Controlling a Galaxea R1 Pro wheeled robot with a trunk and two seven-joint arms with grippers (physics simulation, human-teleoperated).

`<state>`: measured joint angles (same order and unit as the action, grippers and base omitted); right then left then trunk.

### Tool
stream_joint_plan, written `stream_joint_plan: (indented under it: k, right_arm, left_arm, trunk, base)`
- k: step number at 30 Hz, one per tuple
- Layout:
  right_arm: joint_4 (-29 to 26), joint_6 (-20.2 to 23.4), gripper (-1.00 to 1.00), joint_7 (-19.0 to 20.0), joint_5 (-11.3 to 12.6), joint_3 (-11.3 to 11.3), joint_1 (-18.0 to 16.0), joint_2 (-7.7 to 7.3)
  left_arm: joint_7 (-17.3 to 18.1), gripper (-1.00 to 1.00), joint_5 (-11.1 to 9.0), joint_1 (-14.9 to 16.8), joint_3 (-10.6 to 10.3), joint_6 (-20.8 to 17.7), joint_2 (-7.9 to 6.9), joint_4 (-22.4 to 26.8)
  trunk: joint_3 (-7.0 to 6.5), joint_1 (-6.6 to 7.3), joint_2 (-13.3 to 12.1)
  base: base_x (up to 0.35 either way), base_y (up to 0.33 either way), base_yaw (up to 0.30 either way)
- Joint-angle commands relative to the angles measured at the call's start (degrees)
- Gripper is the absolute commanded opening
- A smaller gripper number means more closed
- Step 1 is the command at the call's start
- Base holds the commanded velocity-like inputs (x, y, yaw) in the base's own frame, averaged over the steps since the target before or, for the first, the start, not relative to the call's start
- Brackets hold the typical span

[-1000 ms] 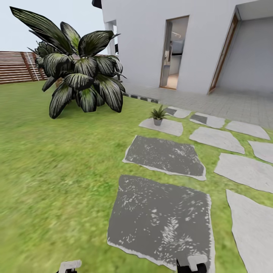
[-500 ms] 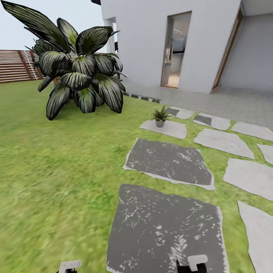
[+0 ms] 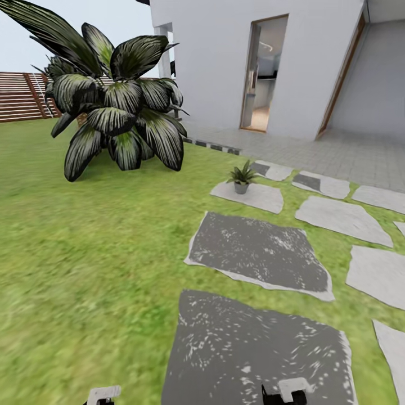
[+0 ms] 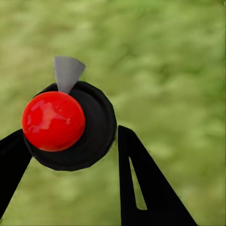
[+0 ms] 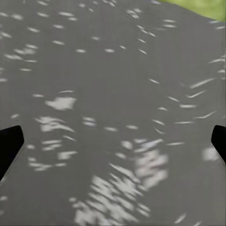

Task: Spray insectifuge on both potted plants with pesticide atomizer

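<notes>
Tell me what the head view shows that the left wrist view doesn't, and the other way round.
Head view: one potted plant standing on a pale stepping stone, a big dark-leaved bush, the house doorway and a slatted fence.
Left wrist view: the left gripper with its black fingers against a round black thing with a red dome and a grey tip, probably the pesticide atomizer seen end-on.
Both: the green lawn.
</notes>
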<state>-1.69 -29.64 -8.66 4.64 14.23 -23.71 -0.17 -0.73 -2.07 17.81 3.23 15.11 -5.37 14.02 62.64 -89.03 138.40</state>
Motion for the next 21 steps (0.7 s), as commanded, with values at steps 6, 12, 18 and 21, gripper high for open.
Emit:
stream_joint_plan:
  k: [6, 12, 18, 21]
  right_arm:
    - [0.0, -0.2, 1.0, -0.1, 0.5, 0.5, 0.0, -0.02]
    - [0.0, -0.2, 1.0, -0.1, 0.5, 0.5, 0.0, 0.0]
    - [0.0, -0.2, 1.0, -0.1, 0.5, 0.5, 0.0, -0.03]
    - [0.0, -0.2, 1.0, -0.1, 0.5, 0.5, 0.0, -0.08]
  left_arm:
    - [0.0, -1.0, -0.2, 0.0, 0.1, 0.2, 0.01, 0.0]
    - [0.0, -1.0, -0.2, 0.0, 0.1, 0.2, 0.01, 0.0]
    - [0.0, -1.0, -0.2, 0.0, 0.1, 0.2, 0.01, 0.0]
    - [0.0, -1.0, -0.2, 0.0, 0.1, 0.2, 0.01, 0.0]
  trunk:
    - [0.05, -0.01, 0.0]
    - [0.05, -0.01, 0.0]
    - [0.05, -0.01, 0.0]
    - [0.05, -0.01, 0.0]
  base:
    - [0.336, 0.077, 0.0]
    - [0.336, 0.077, 0.0]
    - [0.336, 0.077, 0.0]
    - [0.336, 0.077, 0.0]
